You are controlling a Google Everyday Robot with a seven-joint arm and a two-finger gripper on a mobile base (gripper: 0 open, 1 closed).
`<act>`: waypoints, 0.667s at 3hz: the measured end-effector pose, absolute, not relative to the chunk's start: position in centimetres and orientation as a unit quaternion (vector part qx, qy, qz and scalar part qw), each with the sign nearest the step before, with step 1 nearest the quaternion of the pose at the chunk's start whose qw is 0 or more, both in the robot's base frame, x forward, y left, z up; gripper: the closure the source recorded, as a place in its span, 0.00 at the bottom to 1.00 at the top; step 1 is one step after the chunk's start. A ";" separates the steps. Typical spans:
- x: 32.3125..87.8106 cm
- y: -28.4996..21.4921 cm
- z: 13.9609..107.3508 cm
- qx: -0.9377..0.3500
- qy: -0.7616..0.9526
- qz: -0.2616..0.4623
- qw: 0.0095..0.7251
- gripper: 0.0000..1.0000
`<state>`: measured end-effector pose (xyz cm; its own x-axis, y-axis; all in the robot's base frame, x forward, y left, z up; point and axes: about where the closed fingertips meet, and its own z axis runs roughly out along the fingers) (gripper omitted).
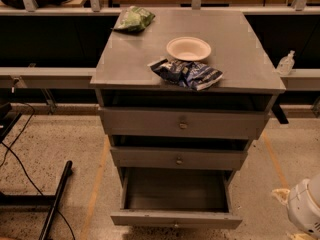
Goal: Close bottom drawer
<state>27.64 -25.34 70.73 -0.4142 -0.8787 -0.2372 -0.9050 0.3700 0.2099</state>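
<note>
The bottom drawer (176, 218) of the grey cabinet is pulled out far toward me. Its plain grey inside (176, 189) is bare, and its low front panel is near the lower edge of the view. The middle drawer (178, 158) and the top drawer (182, 123) stand slightly out, each with a small knob. My gripper is open. Its white rounded body and pale fingers show in the lower right corner, to the right of the bottom drawer and apart from it.
On the cabinet top (230, 69) lie a white bowl (188, 48), a blue chip bag (187, 74) and a green bag (133, 19). A black pole (56, 200) and cables lie on the floor at left. A small bottle (286, 63) stands on the right ledge.
</note>
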 end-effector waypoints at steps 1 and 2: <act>27.7 -25.3 70.8 -0.540 0.827 0.154 0.043 0.00; 28.0 -25.8 66.1 -0.536 0.825 0.177 0.023 0.00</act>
<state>28.04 -25.78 66.12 -0.4246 -0.8763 -0.2275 -0.8925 0.3629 0.2677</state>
